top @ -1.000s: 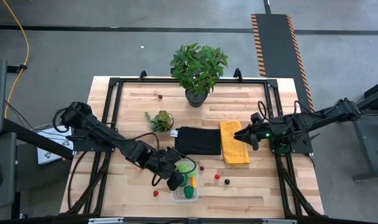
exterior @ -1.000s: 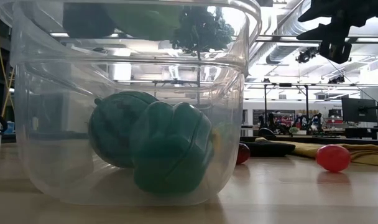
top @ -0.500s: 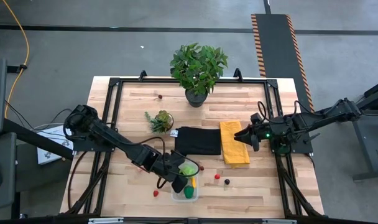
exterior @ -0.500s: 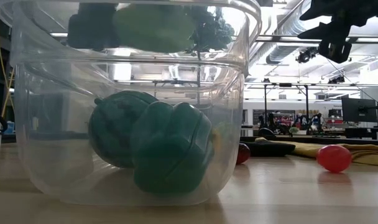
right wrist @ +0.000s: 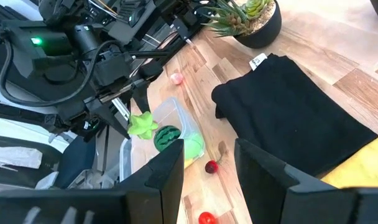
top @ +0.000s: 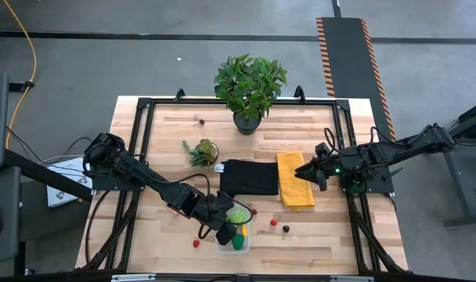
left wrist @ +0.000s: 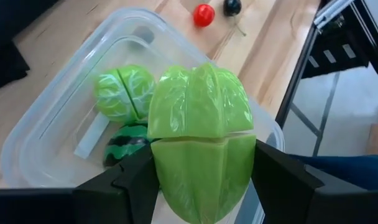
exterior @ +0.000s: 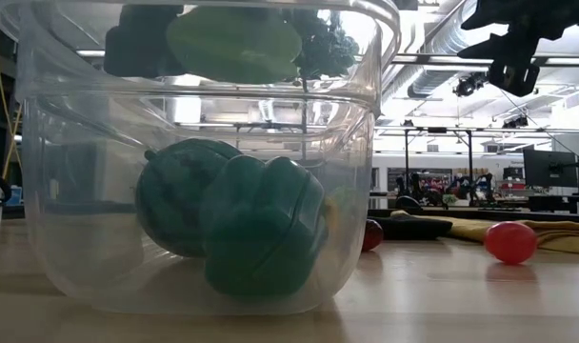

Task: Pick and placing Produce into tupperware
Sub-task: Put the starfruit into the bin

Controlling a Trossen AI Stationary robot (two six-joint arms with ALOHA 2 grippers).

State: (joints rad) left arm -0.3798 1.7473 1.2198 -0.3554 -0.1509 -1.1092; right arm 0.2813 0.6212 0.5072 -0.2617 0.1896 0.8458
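The clear tupperware (top: 232,237) stands near the table's front edge. It holds a striped watermelon (left wrist: 124,144), a green cabbage (left wrist: 122,93) and a dark green pepper (exterior: 266,224). My left gripper (top: 232,217) hangs just over its opening, shut on a lime-green ribbed fruit (left wrist: 201,134). Through the clear wall in the low view, the lime-green fruit (exterior: 234,43) shows near the rim. My right gripper (top: 303,173) waits open over the yellow cloth (top: 294,192) at the right, with nothing between its fingers. My left gripper pinches the lime-green fruit between its two fingers, one on each side of the fruit's lower half (left wrist: 163,177). The fingers (left wrist: 133,183) come slanting down from the table's left. The fruit is lifted clear and hangs above the tupperware's opening.
Loose produce lies on the table: a red piece (top: 273,222), a dark one (top: 286,229), a dark red one (top: 254,211) and a red one (top: 196,243). A black cloth (top: 250,177), a small succulent (top: 201,150) and a large potted plant (top: 250,86) stand farther back.
My left gripper has come down and a little toward the table's right edge with the lime-green fruit, which now hangs lower over the tupperware's opening. Its grip has not changed.
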